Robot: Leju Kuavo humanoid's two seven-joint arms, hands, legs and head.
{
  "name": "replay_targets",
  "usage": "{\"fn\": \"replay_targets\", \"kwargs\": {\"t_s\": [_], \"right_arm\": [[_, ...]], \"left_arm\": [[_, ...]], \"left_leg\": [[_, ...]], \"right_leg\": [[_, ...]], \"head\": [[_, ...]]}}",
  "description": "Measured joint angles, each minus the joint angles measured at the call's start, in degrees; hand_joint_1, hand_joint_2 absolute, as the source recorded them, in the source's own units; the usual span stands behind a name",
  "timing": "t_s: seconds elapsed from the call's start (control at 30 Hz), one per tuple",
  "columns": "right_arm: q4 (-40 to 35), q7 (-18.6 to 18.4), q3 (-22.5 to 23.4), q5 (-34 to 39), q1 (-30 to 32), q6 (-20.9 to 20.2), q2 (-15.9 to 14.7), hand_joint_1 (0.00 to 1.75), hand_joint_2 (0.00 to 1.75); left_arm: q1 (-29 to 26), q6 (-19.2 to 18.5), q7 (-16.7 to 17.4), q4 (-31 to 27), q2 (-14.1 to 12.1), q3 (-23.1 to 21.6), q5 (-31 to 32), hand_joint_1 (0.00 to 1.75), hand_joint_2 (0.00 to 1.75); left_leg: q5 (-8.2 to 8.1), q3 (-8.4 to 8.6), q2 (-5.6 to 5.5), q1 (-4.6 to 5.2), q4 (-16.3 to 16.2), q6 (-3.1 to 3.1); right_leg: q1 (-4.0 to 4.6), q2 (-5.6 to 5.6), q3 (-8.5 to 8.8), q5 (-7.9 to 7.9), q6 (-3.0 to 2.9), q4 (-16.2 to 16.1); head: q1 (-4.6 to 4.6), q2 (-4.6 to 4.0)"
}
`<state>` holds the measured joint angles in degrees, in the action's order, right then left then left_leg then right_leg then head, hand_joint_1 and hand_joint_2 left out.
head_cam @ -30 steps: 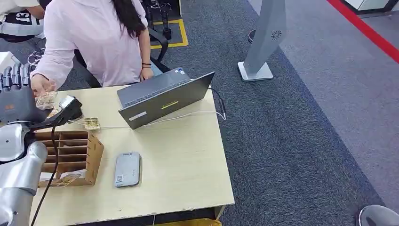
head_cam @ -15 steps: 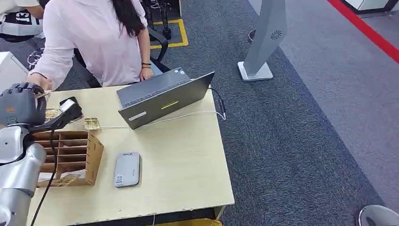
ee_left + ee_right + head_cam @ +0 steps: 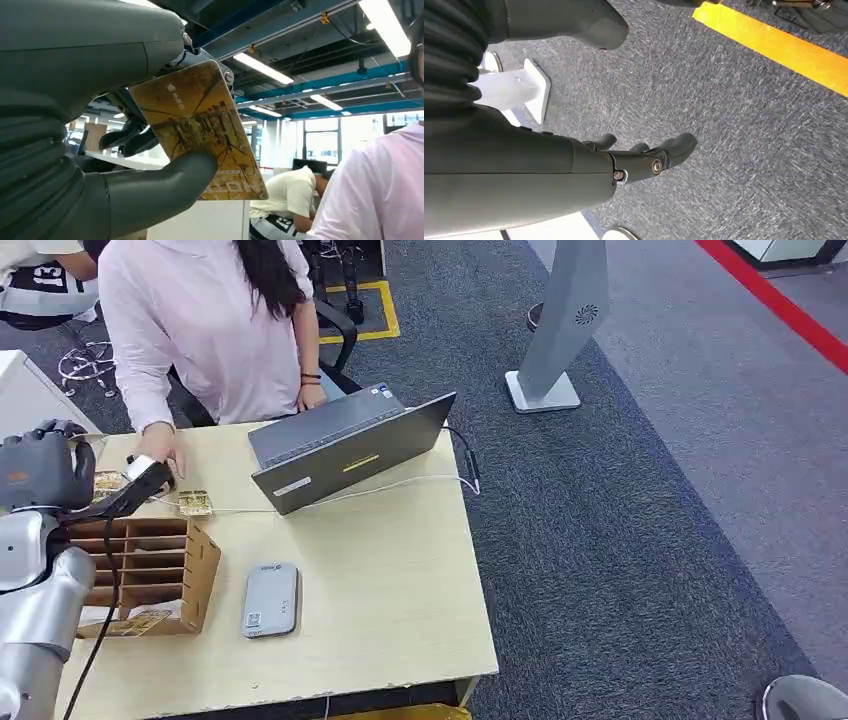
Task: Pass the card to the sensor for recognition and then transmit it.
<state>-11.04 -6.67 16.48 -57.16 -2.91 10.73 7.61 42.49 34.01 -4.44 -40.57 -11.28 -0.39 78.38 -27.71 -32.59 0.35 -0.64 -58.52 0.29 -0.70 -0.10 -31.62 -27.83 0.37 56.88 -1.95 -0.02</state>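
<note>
In the left wrist view my left hand pinches a gold-brown card between the thumb and the fingers, holding it up in the air. From the head view that left hand is a closed fist at the table's far left corner, just left of the black scanner on the table. A person's hand rests by the scanner. Another card lies on the table beside the scanner's cable. My right hand hangs over grey carpet, fingers loosely apart and holding nothing.
A wooden slotted card box stands at the near left with a card at its front. A grey flat device lies beside it. An open laptop sits at the back of the table. A person in pink sits behind it.
My left hand, open with fingers raised a second ago, has closed on the card that the person held out. The person's hand has let go and moved right to the scanner.
</note>
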Motion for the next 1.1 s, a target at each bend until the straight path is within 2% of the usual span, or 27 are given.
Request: {"fn": "replay_targets", "kwargs": {"t_s": [0.13, 0.27, 0.33, 0.4, 0.47, 0.53, 0.67, 0.8, 0.97, 1.1], "right_arm": [[0.00, 0.33, 0.00, -0.20, 0.01, 0.35, 0.00, 0.00, 1.75], [0.00, 0.17, 0.00, -0.42, -0.01, 0.66, 0.09, 0.00, 1.75], [0.02, -0.37, 0.07, -0.46, -0.01, 0.68, 0.28, 0.00, 1.75], [0.02, -0.39, 0.28, -0.46, -0.02, 0.74, 0.52, 0.00, 1.75], [0.02, -0.42, 0.35, -0.50, -0.13, 0.81, 0.68, 0.00, 1.75], [0.00, -0.42, 0.55, -0.57, -0.14, 0.83, 0.77, 0.00, 1.75], [0.02, -0.42, 1.20, -0.66, 0.09, 0.83, 0.79, 0.00, 1.75], [0.02, -0.42, 1.53, -0.66, 0.04, 0.94, 0.81, 0.00, 1.75], [0.02, -0.42, 2.25, -0.81, 0.01, 1.38, 0.94, 0.00, 1.75], [0.02, -0.35, 2.71, -1.01, 0.04, 1.60, 1.01, 0.00, 1.75]], "left_arm": [[-1.26, 0.24, -0.29, -0.02, 0.02, 0.00, -0.61, 1.75, 1.75], [-3.27, -0.24, -3.17, -1.60, 1.13, -0.52, -0.74, 1.75, 1.75], [-5.92, -2.52, -3.43, -4.71, 3.57, -1.86, 1.58, 1.75, 1.75], [-9.60, -5.09, -0.99, -9.56, 6.40, -5.58, 5.11, 1.75, 1.75], [-12.58, -6.10, 1.16, -12.64, 8.81, -9.49, 6.41, 1.75, 1.75], [-14.36, -6.93, 2.23, -15.55, 9.97, -11.67, 6.18, 1.75, 1.75], [-15.19, -7.28, 2.51, -18.79, 10.47, -13.94, 5.01, 1.75, 1.75], [-16.03, -8.53, 1.07, -20.57, 11.13, -15.76, 4.57, 1.75, 1.75], [-17.75, -11.50, 2.62, -24.00, 13.07, -19.94, 4.79, 1.75, 1.75], [-17.98, -12.81, 3.32, -25.16, 13.49, -21.55, 4.66, 1.75, 1.75]], "left_leg": [[0.00, 0.00, 0.00, 0.00, 0.00, 0.00], [0.00, 0.02, 0.00, 0.02, -0.01, 0.00], [0.00, 0.03, -0.06, 0.05, -0.03, 0.01], [-0.01, -0.04, -0.26, 0.07, -0.03, 0.01], [-0.01, -0.11, -0.25, 0.07, -0.04, 0.02], [-0.06, -0.09, 0.08, 0.07, -0.09, 0.08], [-0.06, -0.10, 0.01, 0.03, -0.11, 0.08], [-0.04, -0.08, 0.00, 0.00, -0.11, 0.07], [-0.04, -0.12, -0.09, 0.02, -0.11, 0.06], [-0.05, -0.13, -0.06, 0.04, -0.12, 0.08]], "right_leg": [[0.00, 0.00, -0.01, 0.00, 0.00, 0.00], [0.00, 0.00, -0.02, 0.00, 0.00, -0.01], [-0.03, -0.10, 0.00, 0.00, 0.01, -0.05], [-0.05, -0.32, 0.06, -0.01, 0.01, -0.06], [-0.04, -0.29, 0.04, 0.00, 0.04, -0.08], [-0.04, 0.03, -0.02, 0.05, 0.09, -0.08], [-0.04, -0.01, -0.07, 0.07, 0.12, -0.08], [-0.02, -0.01, -0.07, 0.07, 0.11, -0.04], [-0.01, -0.14, -0.04, 0.06, 0.12, -0.04], [-0.02, -0.11, -0.05, 0.06, 0.12, -0.06]], "head": [[-0.02, 0.00], [0.04, 0.00], [0.04, 0.00], [0.09, 0.00], [-0.09, 0.00], [-0.26, 0.00], [-0.13, 0.00], [-0.11, 0.00], [-0.11, 0.00], [-0.11, 0.00]]}}
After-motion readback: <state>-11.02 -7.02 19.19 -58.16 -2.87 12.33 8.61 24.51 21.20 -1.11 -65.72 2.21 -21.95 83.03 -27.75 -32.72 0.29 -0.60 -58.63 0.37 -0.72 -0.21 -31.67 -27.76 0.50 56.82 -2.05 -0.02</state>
